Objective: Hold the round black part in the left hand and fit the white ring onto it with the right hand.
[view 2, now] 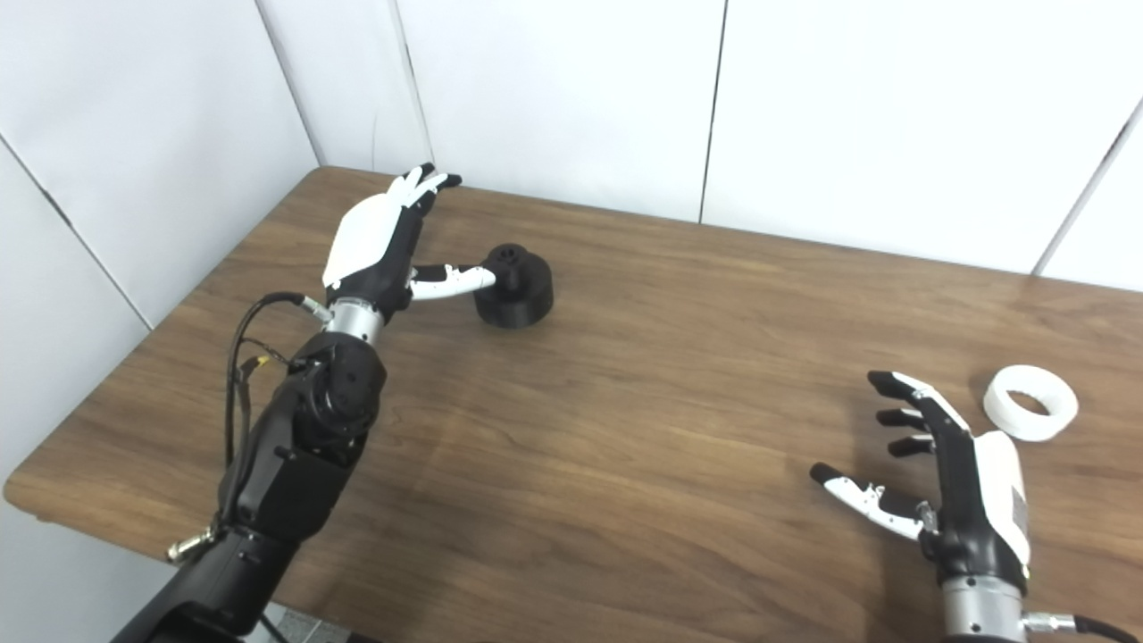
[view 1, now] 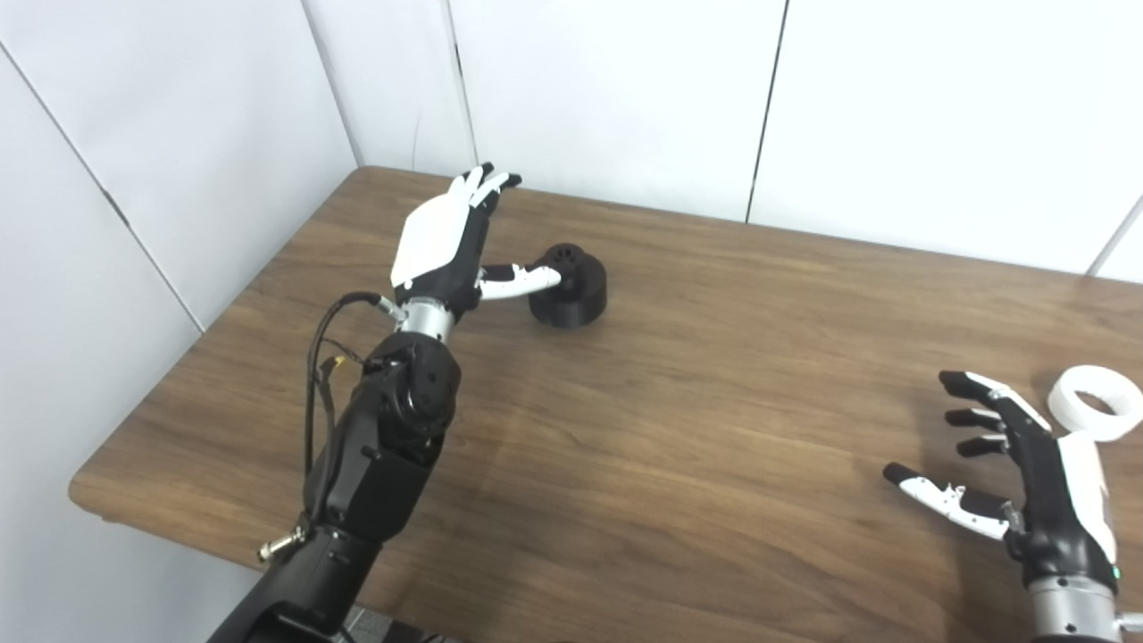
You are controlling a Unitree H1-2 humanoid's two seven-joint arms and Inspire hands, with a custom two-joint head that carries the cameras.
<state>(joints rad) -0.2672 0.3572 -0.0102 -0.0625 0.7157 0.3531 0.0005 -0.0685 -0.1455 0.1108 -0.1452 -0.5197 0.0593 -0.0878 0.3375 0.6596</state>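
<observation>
In the left eye view no brand or readable writing shows on any surface. The left robot hand (view 1: pixel 446 241) is raised over the far left part of the brown wooden counter (view 1: pixel 679 429), fingers stretched wide toward the far wall and holding nothing, while its thumb points right and its tip reaches the near left edge of the round black part (view 1: pixel 569 286); whether it actually touches cannot be told. That part stands upright on the counter, a stepped cylinder with small holes in its top face. At the near right the right robot hand (view 1: pixel 1018 464) hovers with fingers half curled and empty, palm facing left, its wrist cut off by the bottom edge. The white ring (view 1: pixel 1097 402) lies flat on the counter just beyond and to the right of that hand, apart from the fingers, and its right side runs up against the picture's edge. In the right eye view the white ring (view 2: pixel 1030 403) shows whole, with clear counter to its right, and a pale grey label patch appears on the back of the right robot hand (view 2: pixel 946 473), its print too small to read. A cable leaves the right wrist at the bottom corner. The left robot hand (view 2: pixel 384 237) and black part (view 2: pixel 514 286) look the same here, thumb tip at the part's side.
</observation>
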